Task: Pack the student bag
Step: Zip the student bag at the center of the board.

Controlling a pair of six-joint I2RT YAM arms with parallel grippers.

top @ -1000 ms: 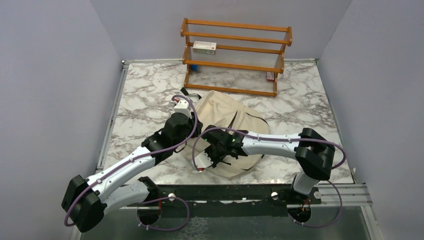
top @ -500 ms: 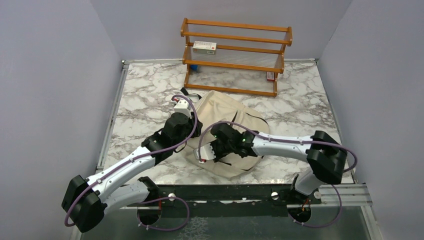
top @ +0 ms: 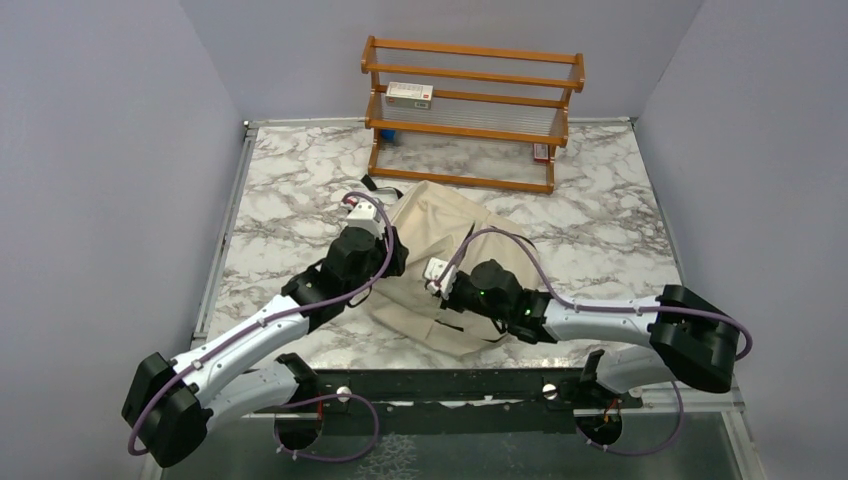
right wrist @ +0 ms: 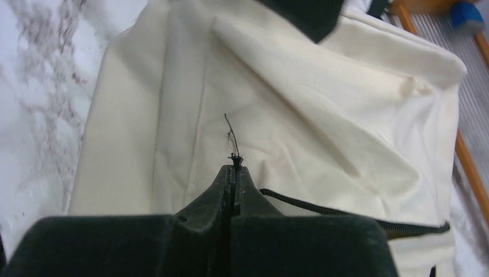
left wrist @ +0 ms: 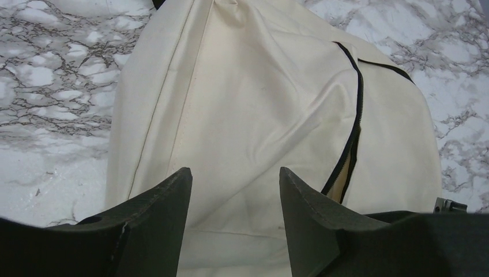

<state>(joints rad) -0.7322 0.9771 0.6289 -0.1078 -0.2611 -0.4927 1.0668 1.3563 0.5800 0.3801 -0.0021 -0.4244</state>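
While the student bag (top: 432, 215) lies flat on the marble table (top: 290, 180), close in front of both arms and short of the wooden rack (top: 470, 110) at the back, we judge the packing to be barely begun. The black zipper (left wrist: 356, 109) curves across the cream canvas. In the left wrist view it gapes only a little at its lower end, so the main compartment looks mostly closed to us.

The left gripper (left wrist: 233, 172) hangs over the canvas with its fingers spread and nothing between them. The right gripper (right wrist: 233, 167) has its fingers pressed tightly together just above the fabric. A thin dark strand sticks out at the tips, perhaps a zipper pull cord, though we cannot tell whether it is really pinched.

On the rack we see a white box (top: 409, 94), and a small blue thing (top: 388, 135) on a lower shelf. Neither is in the bag. As we read it, what is left is nearly everything: open the zip wide, carry the items over, put them inside and close up.
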